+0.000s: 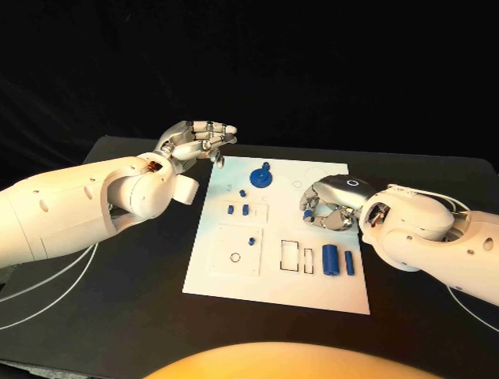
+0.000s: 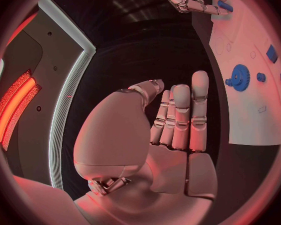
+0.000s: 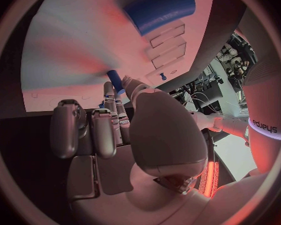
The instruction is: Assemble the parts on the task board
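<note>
Board mid-table, right hand pinching a small blue part over it, left hand empty off the far-left corner.

Board [image 1: 275, 296] is a white plate with outlined slots and recesses; a blue gear [image 1: 261, 175] sits at its far end, small blue pegs [image 1: 245, 209] just near of it, two blue cylinders [image 1: 339, 260] upright-looking at the near right beside narrow rectangular slots. Right hand [image 1: 332, 207] hangs over the board's right-centre, fingertips [image 3: 118, 92] closed on a short blue part [image 3: 114, 78]; other fingers curled in. Left hand [image 1: 198, 142] hovers above the table [image 1: 113, 316] just past the board's far-left corner, fingers held straight and close together, nothing in them. Black table margin shows all round the board, wider on the left and near sides; board's near half is unobstructed.
</note>
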Motion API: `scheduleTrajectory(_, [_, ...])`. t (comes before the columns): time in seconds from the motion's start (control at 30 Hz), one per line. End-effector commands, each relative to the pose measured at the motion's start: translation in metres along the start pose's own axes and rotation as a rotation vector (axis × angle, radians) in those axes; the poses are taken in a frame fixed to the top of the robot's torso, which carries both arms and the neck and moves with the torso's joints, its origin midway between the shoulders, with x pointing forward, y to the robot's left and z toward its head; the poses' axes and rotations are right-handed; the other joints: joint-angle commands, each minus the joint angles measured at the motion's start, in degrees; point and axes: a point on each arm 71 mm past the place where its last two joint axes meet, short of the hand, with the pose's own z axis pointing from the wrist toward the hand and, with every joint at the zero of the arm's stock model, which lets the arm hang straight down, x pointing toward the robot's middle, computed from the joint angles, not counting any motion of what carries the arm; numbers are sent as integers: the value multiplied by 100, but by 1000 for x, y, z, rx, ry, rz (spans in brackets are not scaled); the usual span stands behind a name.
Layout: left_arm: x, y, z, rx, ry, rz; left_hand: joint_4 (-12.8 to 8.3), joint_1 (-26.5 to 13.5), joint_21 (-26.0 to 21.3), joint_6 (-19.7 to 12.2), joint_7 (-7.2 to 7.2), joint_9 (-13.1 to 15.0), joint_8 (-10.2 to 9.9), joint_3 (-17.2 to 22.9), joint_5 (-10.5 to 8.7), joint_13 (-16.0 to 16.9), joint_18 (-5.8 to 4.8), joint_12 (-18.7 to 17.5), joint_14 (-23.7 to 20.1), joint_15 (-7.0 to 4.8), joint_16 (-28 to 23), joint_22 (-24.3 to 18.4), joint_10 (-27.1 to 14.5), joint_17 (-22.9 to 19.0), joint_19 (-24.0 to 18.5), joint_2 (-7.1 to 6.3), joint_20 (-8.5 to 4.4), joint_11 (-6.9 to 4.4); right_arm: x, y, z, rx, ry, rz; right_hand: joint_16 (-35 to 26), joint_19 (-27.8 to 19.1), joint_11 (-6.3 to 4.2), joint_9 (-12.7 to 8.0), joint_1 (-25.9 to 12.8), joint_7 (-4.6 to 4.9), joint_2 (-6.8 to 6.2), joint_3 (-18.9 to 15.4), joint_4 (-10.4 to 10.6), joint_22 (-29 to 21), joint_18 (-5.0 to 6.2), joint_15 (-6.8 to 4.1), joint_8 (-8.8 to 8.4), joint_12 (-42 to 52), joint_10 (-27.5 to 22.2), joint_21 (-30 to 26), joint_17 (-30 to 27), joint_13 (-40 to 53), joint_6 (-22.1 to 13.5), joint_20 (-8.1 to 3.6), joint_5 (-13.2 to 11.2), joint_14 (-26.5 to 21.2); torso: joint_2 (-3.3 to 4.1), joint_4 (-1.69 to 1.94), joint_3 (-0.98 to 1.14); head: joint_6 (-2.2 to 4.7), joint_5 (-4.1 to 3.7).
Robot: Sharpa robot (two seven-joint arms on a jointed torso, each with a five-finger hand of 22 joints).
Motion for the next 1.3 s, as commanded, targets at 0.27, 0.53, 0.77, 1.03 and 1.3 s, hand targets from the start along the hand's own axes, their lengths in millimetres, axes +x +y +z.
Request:
scheduleTrajectory(0.27, [1, 0, 0, 2, 11, -9, -4, -68, -18, -50, -4, -1, -11, 41, 29, 8, 67, 49, -40, -3, -17, 1, -53, -8, -40, -10, 23, 16, -1, -1, 1, 0, -28, -5, 74, 131, -52, 64, 141, -36, 113, 550, -81, 905, -45, -87, 195, -33, 351, 172, 76, -9, 365, -46, -292, 270, 0, -3, 1, -19, -3])
scheduleTrajectory(0.53, [1, 0, 0, 1, 10, -9, -4, -68, -18, -50, -4, -1, -11, 41, 29, 8, 67, 49, -40, -3, -17, 1, -53, -8, -40, -10, 23, 16, -2, -1, 0, 4, -42, -27, 87, 158, -156, 266, 188, -130, 219, 957, -361, 958, -61, -172, 458, -8, 682, 260, 96, 57, 591, -121, -298, 274, -5, -2, 2, -24, -10])
scheduleTrajectory(0.77, [1, 0, 0, 1, 10, -8, -4, -75, -22, -52, -3, 0, -8, 46, 30, 11, 68, 56, -40, -2, -14, -5, -61, -5, -43, -4, 25, 17, -4, 1, -2, -2, -75, -31, 88, 169, -162, 405, 84, -123, 152, 1133, -519, 984, -70, -180, 573, -80, 761, 296, 96, 74, 557, -139, -298, 276, -9, -6, 0, -19, -21])
scheduleTrajectory(1.03, [1, 1, 1, -1, 9, -8, -6, -76, -25, -54, -2, 0, -7, 48, 30, 11, 69, 58, -43, -2, -15, -10, -65, -12, -45, -3, 25, 18, -18, 10, -12, -36, -164, -7, 87, 181, -148, 465, -3, -112, 59, 1161, -589, 1003, -78, -171, 613, -147, 742, 331, 90, 74, 532, -134, -295, 275, -14, -1, -3, 15, -41])
scheduleTrajectory(1.3, [2, 1, 2, -2, 12, -9, -8, -82, -25, -61, 0, 1, -7, 50, 29, 11, 69, 60, -49, 0, -17, -8, -81, -23, -46, -5, 27, 21, -40, 27, -25, -90, -232, 18, 90, 190, -143, 479, -34, -107, 32, 1168, -604, 1015, -84, -167, 619, -168, 738, 359, 98, 74, 526, -132, -295, 277, -9, -10, -6, 20, -26])
